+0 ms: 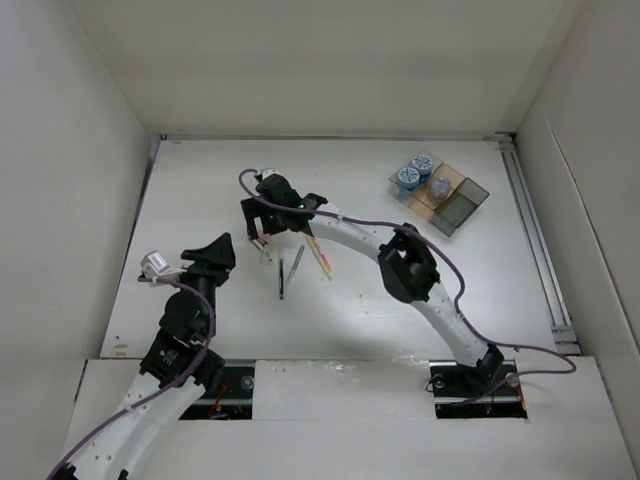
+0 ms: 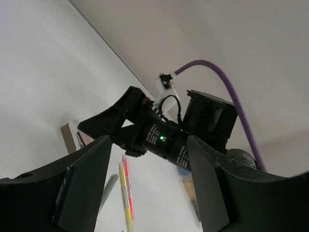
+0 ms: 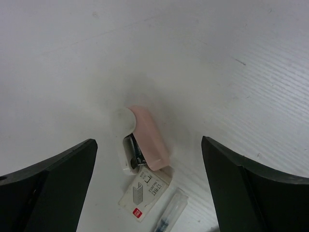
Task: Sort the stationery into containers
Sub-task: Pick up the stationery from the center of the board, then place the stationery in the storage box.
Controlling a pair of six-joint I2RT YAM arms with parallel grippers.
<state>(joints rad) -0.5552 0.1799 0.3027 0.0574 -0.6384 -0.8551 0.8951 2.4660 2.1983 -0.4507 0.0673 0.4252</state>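
1. Top view. The white table was closed in by plain white walls on three sides, and a metal rail ran down its right edge. The organizer tray sat far right near the back, with two blue-and-white rolls in its left-hand compartments. A dark pen, a grey pen, a yellow pen and a pink-red pen lay loose mid-table, close together and well apart from the tray. The right gripper reached across to just left of the pens, over a small pink stapler. The left gripper hung near it, on the left.

2. Left wrist view. The left gripper's fingers stood apart with nothing between them. Beyond them was the right arm's wrist, its green light lit and a purple cable looping off it. The yellow pen, the pink-red pen and the grey pen lay below on the white surface. A bare white wall stood behind.

3. Right wrist view. The right gripper's fingers were spread wide and touched nothing. The stapler lay on the table between them, right against a small labelled box. A clear pen-like tip lay just beside the box. The surface was matte white, with fine ribbing toward the right.
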